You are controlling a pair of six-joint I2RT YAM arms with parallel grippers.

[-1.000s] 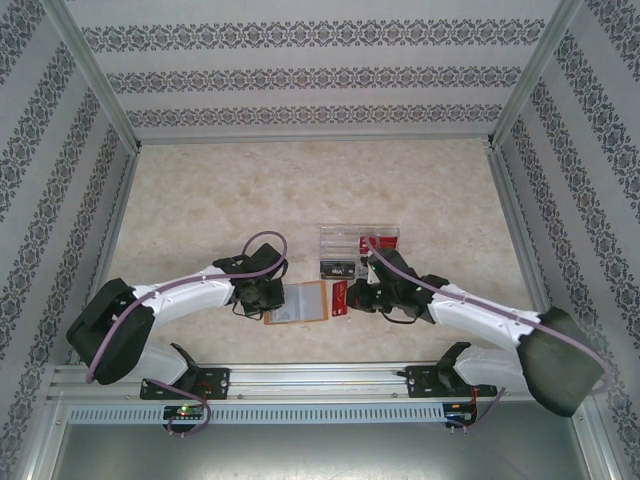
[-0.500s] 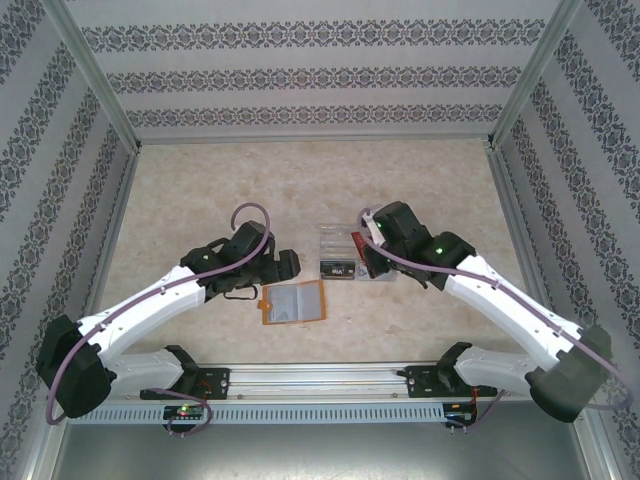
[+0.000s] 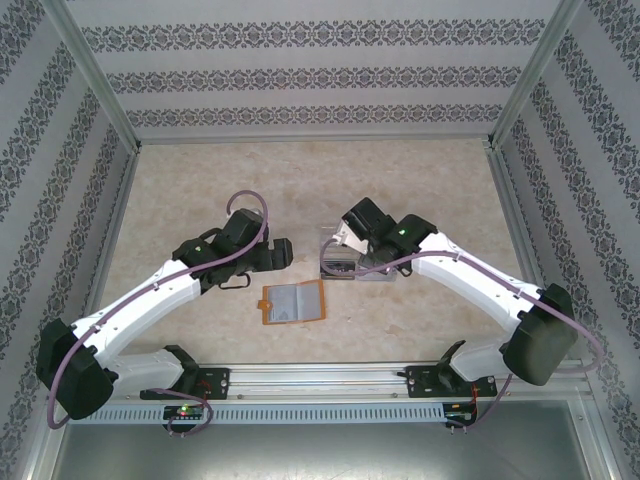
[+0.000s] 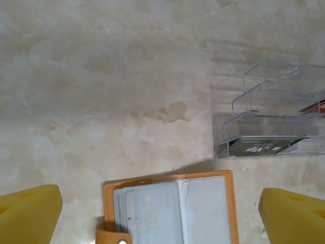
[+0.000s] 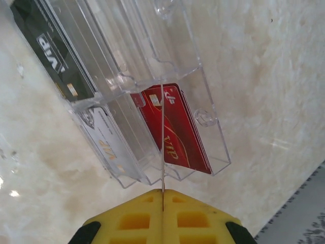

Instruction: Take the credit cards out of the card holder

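Our right fingers (image 5: pixel 127 218) pinch a thin card (image 5: pixel 162 152) at the clear tray (image 5: pixel 203 96); left fingers (image 4: pixel 30 213) spread wide above the wallet (image 4: pixel 203 203).

The left arm (image 3: pixel 150 295) and right arm (image 3: pixel 470 280) share white links, black joint housings and a small green light (image 3: pixel 400 231) near the wrist. A purple cable (image 3: pixel 246 196) runs along each. Black bases (image 3: pixel 190 380) sit on a grooved metal rail (image 3: pixel 320 376). The left fingers (image 4: pixel 28 213) are chunky yellow blocks; the right fingers (image 5: pixel 132 221) show moulded rectangular pockets
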